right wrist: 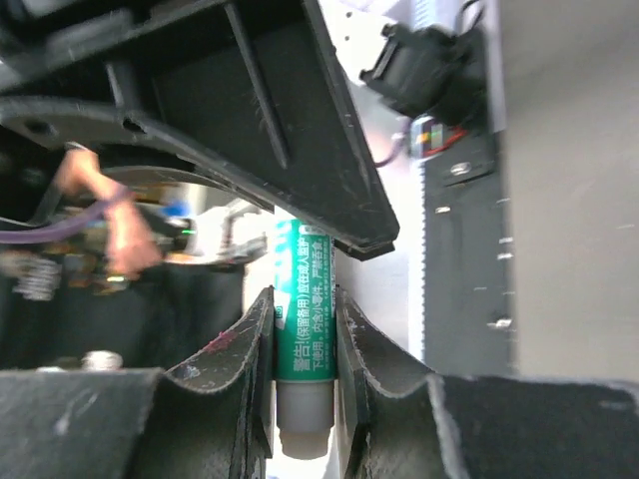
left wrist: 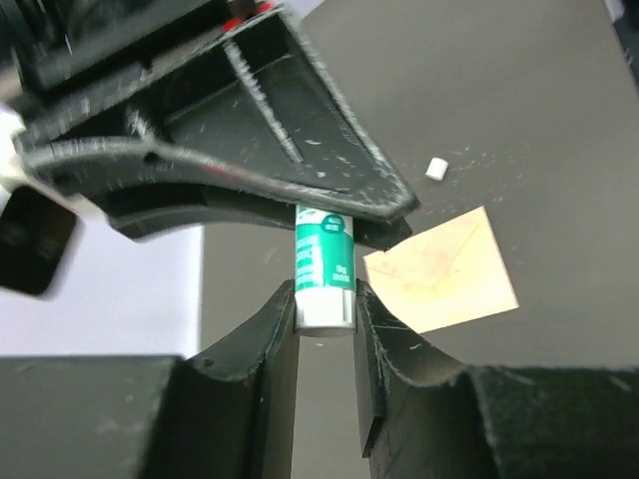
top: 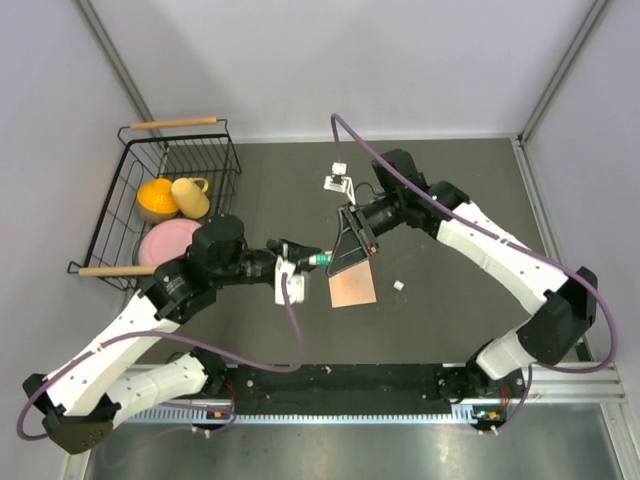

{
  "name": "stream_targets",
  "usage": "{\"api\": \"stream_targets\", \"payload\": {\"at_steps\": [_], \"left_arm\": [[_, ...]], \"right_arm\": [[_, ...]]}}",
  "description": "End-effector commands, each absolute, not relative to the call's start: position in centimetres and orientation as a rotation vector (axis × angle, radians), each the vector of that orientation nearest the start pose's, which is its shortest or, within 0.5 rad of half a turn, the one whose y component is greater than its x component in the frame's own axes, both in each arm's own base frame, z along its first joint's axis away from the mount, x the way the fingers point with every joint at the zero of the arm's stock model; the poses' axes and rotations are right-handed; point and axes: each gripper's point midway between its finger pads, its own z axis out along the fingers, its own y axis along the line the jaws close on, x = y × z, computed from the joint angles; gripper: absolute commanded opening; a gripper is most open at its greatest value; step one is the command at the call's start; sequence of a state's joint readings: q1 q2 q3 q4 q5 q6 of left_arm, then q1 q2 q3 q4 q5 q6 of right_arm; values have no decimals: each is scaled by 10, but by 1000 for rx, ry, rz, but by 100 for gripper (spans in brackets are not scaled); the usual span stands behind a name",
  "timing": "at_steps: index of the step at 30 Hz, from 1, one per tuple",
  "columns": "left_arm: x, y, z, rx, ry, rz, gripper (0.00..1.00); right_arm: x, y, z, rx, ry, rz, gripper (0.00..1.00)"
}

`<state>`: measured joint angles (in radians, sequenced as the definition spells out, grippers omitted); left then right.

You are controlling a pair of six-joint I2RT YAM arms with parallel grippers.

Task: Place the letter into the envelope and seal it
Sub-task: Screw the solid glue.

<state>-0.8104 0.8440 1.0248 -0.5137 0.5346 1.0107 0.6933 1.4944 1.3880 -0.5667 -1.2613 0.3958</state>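
two grippers meet on one glue stick (left wrist: 322, 261), held in the air above the dark table (top: 450, 200). your left gripper (left wrist: 324, 304) has its fingers pressed against both sides of the stick's white end. your right gripper (right wrist: 303, 319) is clenched on the green labelled barrel, and a pale end pokes out behind its fingers.

the stick's long axis runs straight from one gripper to the other, roughly left to right in the top view. each wrist camera therefore shows the other gripper's black fingers crossing over the far end of the stick.

the envelope (top: 352, 289) lies flat on the table, below the stick and a little toward the arm bases. it is nearer your right gripper than your left, and neither gripper touches it. you cannot tell from these views whether the letter is inside or whether the flap is stuck down. a small white scrap (top: 398, 286) lies on the table just right of the envelope.

judging from this pose, the step in hand is pulling the cap off. that depends on drawing the grippers apart along the stick's axis, since a sideways pull would likely twist the stick out of one grip. a wire basket (top: 200, 150) holding dishes stands well apart at the left.
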Motion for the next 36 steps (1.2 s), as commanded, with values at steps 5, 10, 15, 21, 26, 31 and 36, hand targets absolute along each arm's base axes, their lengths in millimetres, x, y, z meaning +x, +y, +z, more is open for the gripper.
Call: {"api": "stream_targets", "payload": {"at_steps": [5, 10, 15, 21, 26, 31, 36], "left_arm": [[129, -276, 336, 1332, 1498, -1360, 0], [147, -276, 354, 1129, 1560, -1680, 0], [145, -282, 348, 806, 1763, -1996, 0], [164, -255, 342, 634, 1744, -1943, 40], [172, -226, 374, 1078, 1355, -1231, 75], [157, -215, 345, 1422, 997, -630, 73], [153, -225, 328, 1647, 715, -246, 66]], "right_arm": [[175, 314, 325, -1616, 1368, 794, 0], [184, 305, 341, -1620, 1007, 342, 0], [195, 313, 372, -1445, 600, -80, 0], [190, 307, 360, -1510, 810, 84, 0], [173, 298, 330, -1589, 1096, 399, 0], [157, 308, 327, -1504, 1464, 947, 0], [142, 316, 330, -1425, 1637, 1277, 0]]}}
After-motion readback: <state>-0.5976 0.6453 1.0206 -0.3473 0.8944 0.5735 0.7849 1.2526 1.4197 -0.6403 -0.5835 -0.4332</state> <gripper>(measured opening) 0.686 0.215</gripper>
